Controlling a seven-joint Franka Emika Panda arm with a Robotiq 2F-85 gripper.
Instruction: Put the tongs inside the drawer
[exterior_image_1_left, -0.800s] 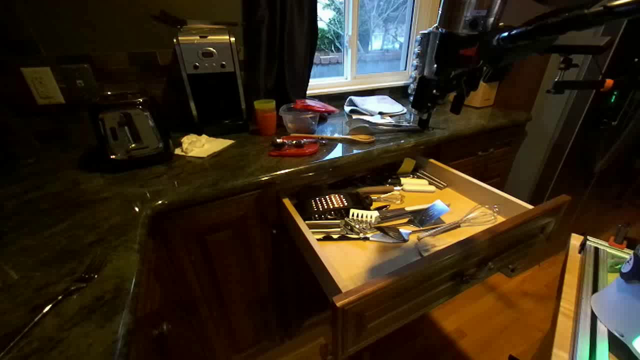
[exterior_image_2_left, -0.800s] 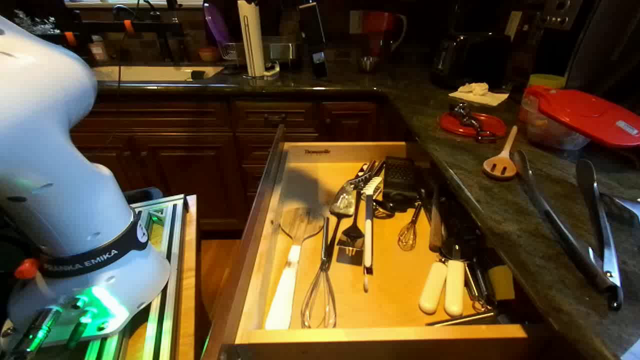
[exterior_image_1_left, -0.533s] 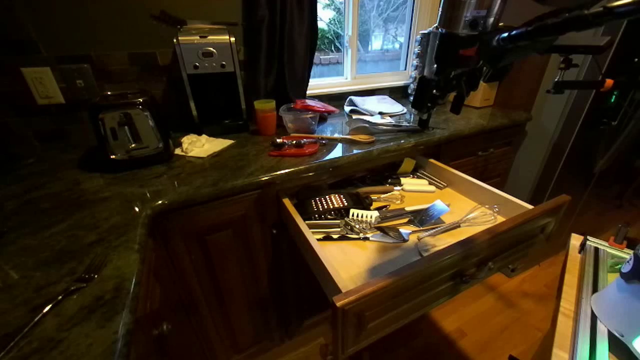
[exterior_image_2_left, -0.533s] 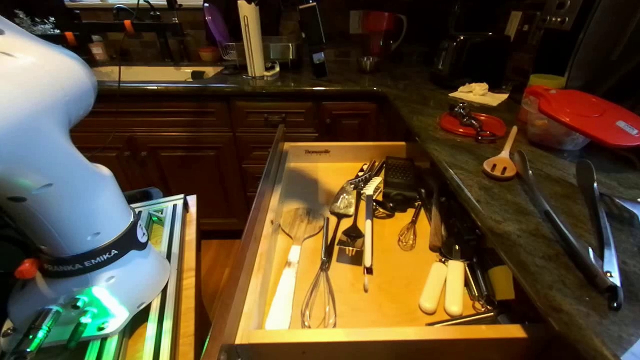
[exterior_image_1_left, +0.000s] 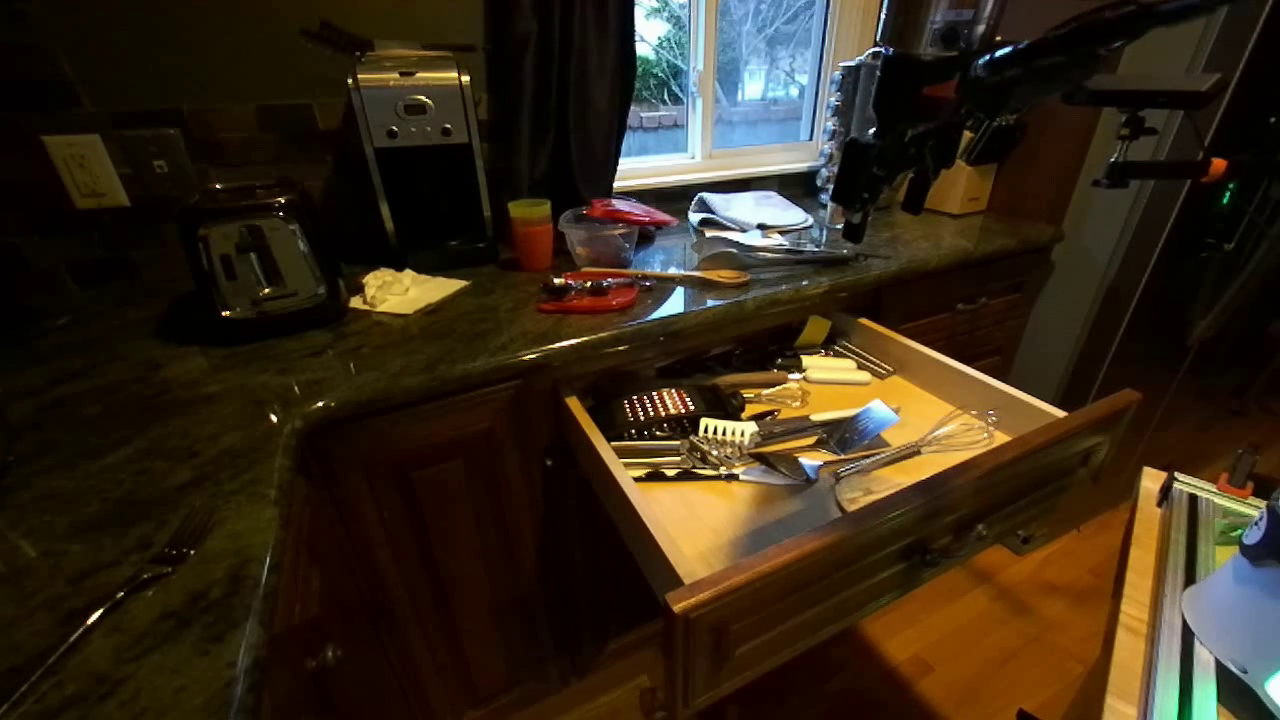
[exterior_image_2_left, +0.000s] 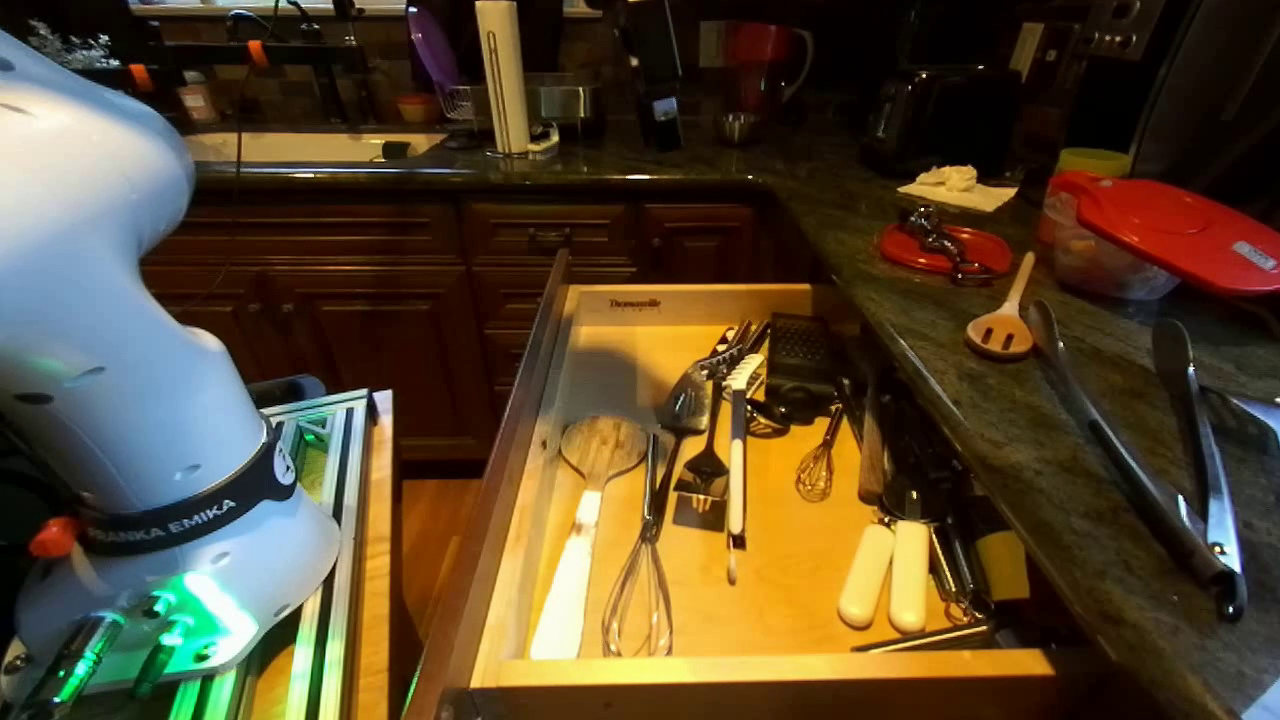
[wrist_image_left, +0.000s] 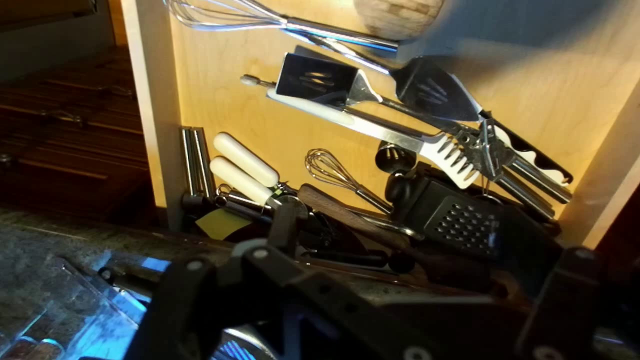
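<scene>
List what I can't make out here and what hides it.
Tongs: mostly hidden behind the gripper in the wrist view.
Back of the drawer: dark and tucked under the counter in both exterior views.
Pale patch on the red lid: too small to read in an exterior view.
Fork: handle's end cut off by the picture's edge, in an exterior view.

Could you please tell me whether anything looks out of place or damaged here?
In both exterior views, the red lid sits askew on the clear plastic container, tilted and overhanging instead of closing it. I can make out no spill or damage.
</scene>
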